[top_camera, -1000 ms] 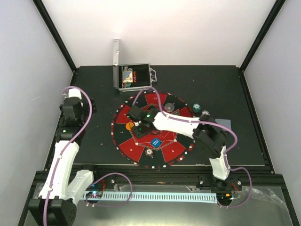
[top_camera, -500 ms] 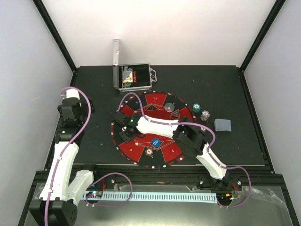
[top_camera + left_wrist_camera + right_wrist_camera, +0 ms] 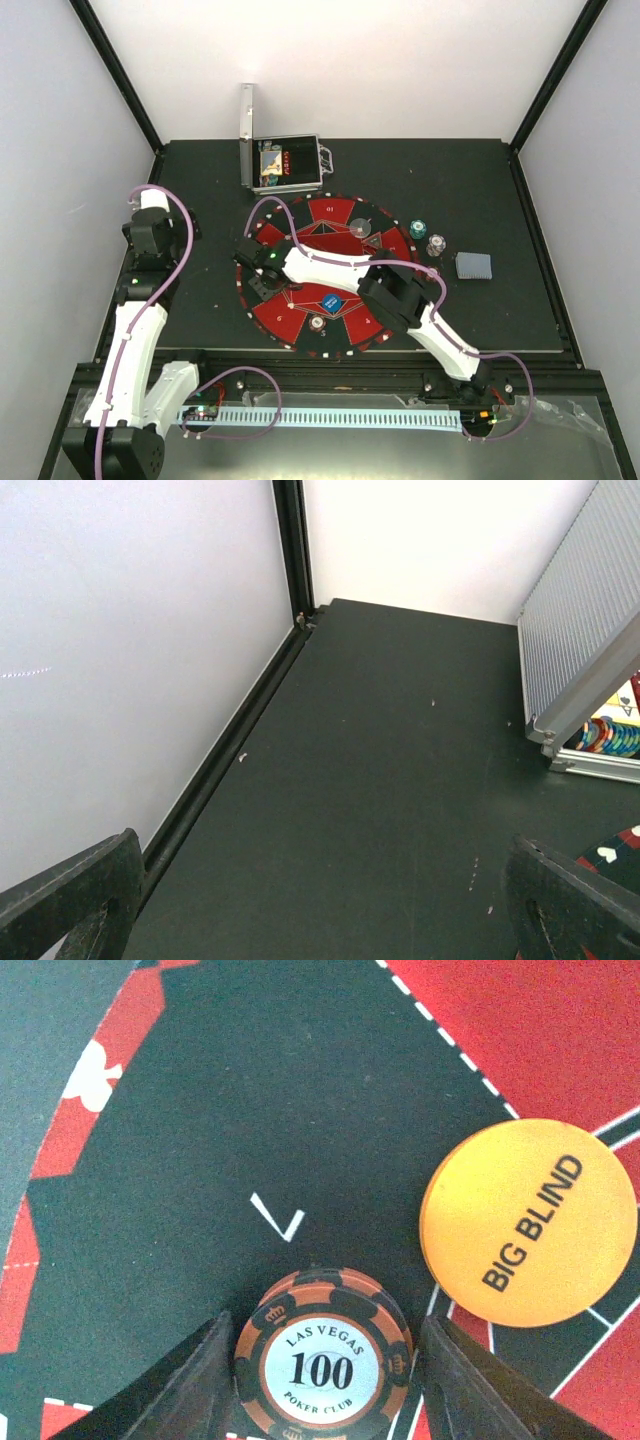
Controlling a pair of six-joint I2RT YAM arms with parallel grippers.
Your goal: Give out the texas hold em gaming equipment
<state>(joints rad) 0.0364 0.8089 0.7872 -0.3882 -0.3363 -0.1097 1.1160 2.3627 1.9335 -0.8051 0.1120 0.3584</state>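
Closely flanked by the right tool [image 3: 325, 1360] (whether clamped cannot be told), the poker chip [image 3: 322, 1355] could be dragged into the Big Blind disc [image 3: 528, 1222]; the left tool [image 3: 320, 900] is spread apart.

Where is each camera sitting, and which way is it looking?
Top: above, behind the arms, looking down at table, mat, case; both arms show.
Left wrist: on left arm, looking across the table to the case; own fingers show.
Right wrist: close above a chip and orange disc; own fingers flank the chip.
Shared: top and left wrist both see the case.
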